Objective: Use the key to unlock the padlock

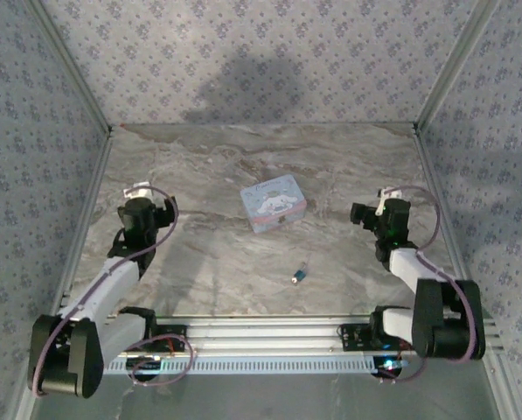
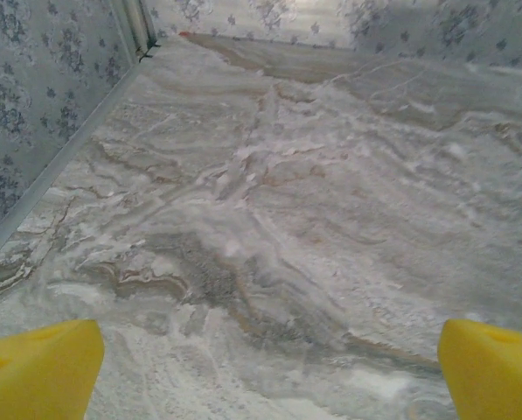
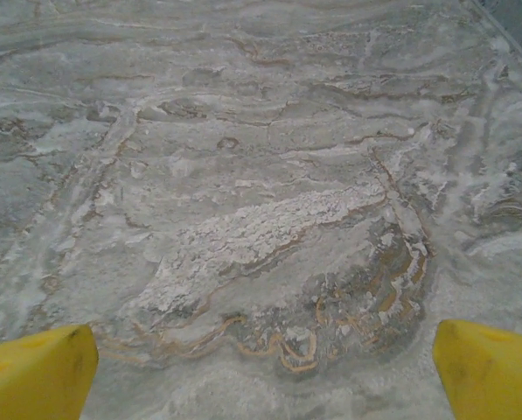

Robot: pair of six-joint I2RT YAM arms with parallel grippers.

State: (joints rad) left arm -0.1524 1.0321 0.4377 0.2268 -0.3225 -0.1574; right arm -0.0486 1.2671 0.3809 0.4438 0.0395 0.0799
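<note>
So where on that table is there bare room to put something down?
Bare marble table runs from the box to the back wall, and between it and the left gripper or right gripper. Busiest is mid-front: box and padlock.

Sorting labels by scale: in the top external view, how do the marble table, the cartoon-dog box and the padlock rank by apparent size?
Largest to smallest:
1. marble table
2. cartoon-dog box
3. padlock, far smaller than the box

My left arm (image 1: 112,278) and right arm (image 1: 415,262) have white links between bulky black joints, with thin purplish cables (image 1: 177,208) looping along them. My left fingers (image 2: 38,372) and right fingers (image 3: 492,372) are blunt, bright yellow.
</note>
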